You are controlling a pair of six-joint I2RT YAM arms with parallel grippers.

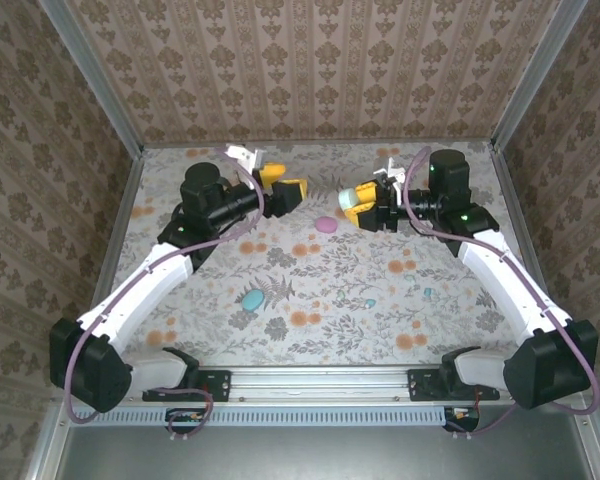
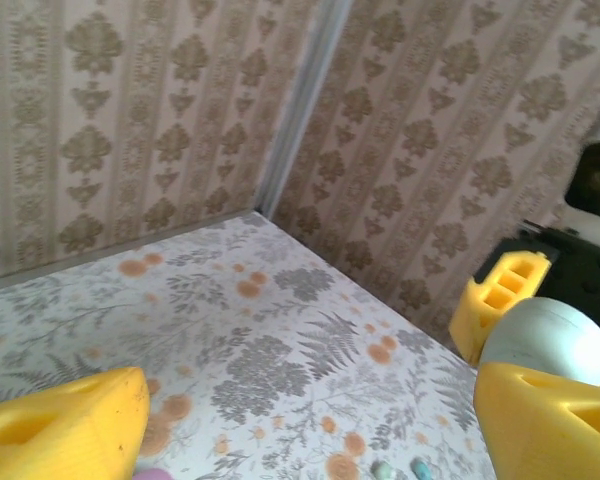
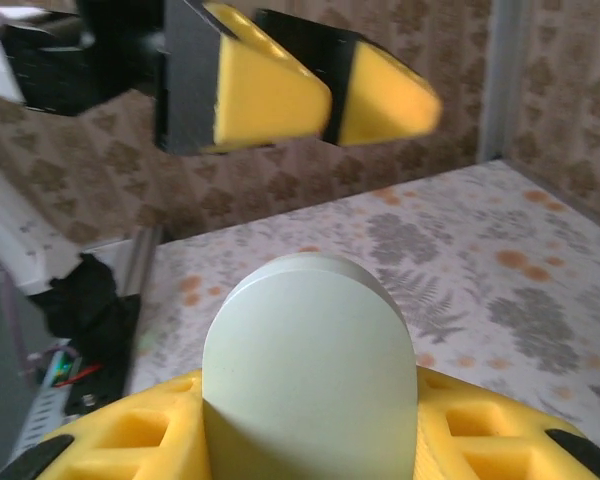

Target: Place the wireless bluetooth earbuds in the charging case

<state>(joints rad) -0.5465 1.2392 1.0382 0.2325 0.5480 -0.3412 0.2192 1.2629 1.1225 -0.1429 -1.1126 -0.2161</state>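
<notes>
My right gripper is shut on a mint-green charging case, held above the table near the back; in the right wrist view the case stands closed between the yellow fingers. My left gripper faces it from the left, open with nothing between its fingers. From the left wrist the mint case shows just past the right finger. A few tiny earbuds lie on the table: mint ones and blue ones, two also at the bottom of the left wrist view as mint earbud and blue earbud.
A pink oval case lies on the table below the two grippers. A blue oval case lies nearer the front left. Patterned walls close the table on three sides, and a metal rail runs along the near edge.
</notes>
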